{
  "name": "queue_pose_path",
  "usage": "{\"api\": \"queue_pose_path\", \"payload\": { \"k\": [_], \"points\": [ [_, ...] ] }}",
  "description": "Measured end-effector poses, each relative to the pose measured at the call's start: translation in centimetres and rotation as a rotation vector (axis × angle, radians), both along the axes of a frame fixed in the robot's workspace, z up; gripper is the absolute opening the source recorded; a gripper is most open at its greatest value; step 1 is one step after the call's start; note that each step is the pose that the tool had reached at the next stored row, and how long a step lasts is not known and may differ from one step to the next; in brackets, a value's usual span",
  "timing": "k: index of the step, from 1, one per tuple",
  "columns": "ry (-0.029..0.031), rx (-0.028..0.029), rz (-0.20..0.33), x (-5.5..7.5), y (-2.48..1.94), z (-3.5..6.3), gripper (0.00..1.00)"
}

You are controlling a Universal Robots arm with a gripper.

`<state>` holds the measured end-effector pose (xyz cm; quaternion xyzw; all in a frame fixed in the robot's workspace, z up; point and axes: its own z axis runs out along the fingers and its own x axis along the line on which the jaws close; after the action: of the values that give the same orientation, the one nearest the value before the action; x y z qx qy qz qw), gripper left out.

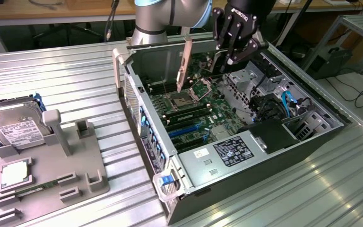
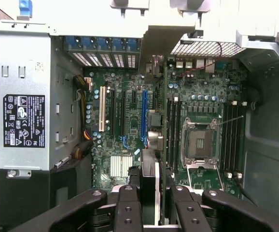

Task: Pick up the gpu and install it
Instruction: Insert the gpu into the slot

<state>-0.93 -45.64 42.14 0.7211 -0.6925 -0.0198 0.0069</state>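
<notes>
My gripper [image 1: 232, 49] hangs over the open computer case [image 1: 140, 137], shut on the gpu [image 1: 183, 66]. The card is held on edge, and its long pale bracket points down toward the motherboard [image 1: 197, 118]. In the wrist view the gpu [image 2: 151, 181] runs edge-on away from the camera between the black fingers [image 2: 128, 209], with its bracket [image 2: 161, 41] at the far end near the case's rear wall. It hovers above the board, close to the blue slot [image 2: 143, 113] and beside the processor socket [image 2: 200, 145]. It does not touch any slot.
A silver power supply [image 1: 232, 151] with a black label fills the near end of the case, with drive bays and blue cables [image 1: 287, 101] beside it. On the exterior view's left, a grey fixture [image 1: 49, 161] holds a hard drive [image 1: 11, 125] and a processor chip [image 1: 14, 172].
</notes>
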Motion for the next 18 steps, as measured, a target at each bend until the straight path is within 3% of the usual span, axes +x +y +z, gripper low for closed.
{"api": "queue_pose_path", "payload": {
  "k": [18],
  "points": [
    [0.0000, 0.0001, 0.005, 0.00, -0.03, -0.56, 0.28]
  ]
}}
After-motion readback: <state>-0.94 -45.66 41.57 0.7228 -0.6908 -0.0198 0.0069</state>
